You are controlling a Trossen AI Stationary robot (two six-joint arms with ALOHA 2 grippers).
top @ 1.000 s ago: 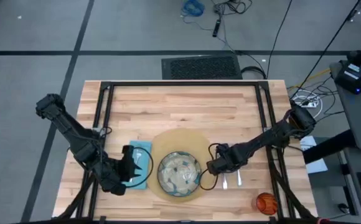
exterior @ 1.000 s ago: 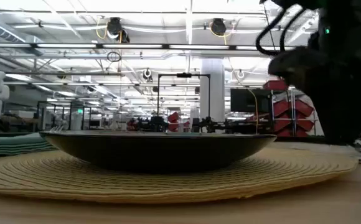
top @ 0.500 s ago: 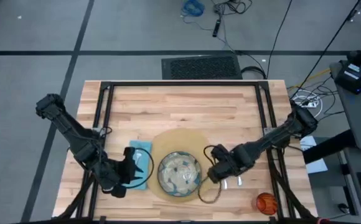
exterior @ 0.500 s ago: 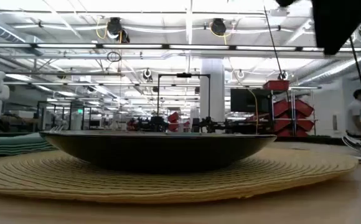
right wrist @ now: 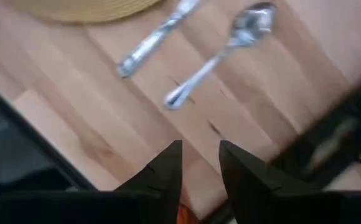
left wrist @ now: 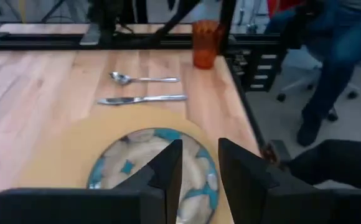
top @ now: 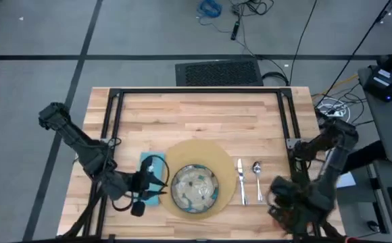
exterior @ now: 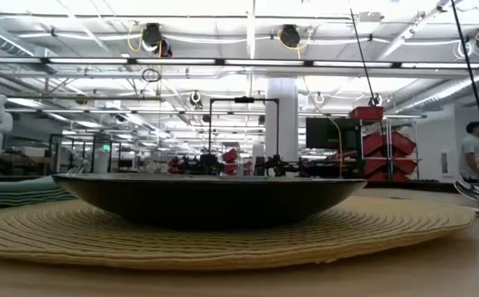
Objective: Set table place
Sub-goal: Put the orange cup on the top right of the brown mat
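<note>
High view: knife and spoon lie beside placemat, right gripper nearly closed and empty over cup; it must open first; left gripper narrowly parted, empty over napkin.

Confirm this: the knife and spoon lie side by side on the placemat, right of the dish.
Not quite. The knife and spoon do lie side by side right of the dish, but on the bare table, just off the placemat's edge. The high view shows it.
</note>
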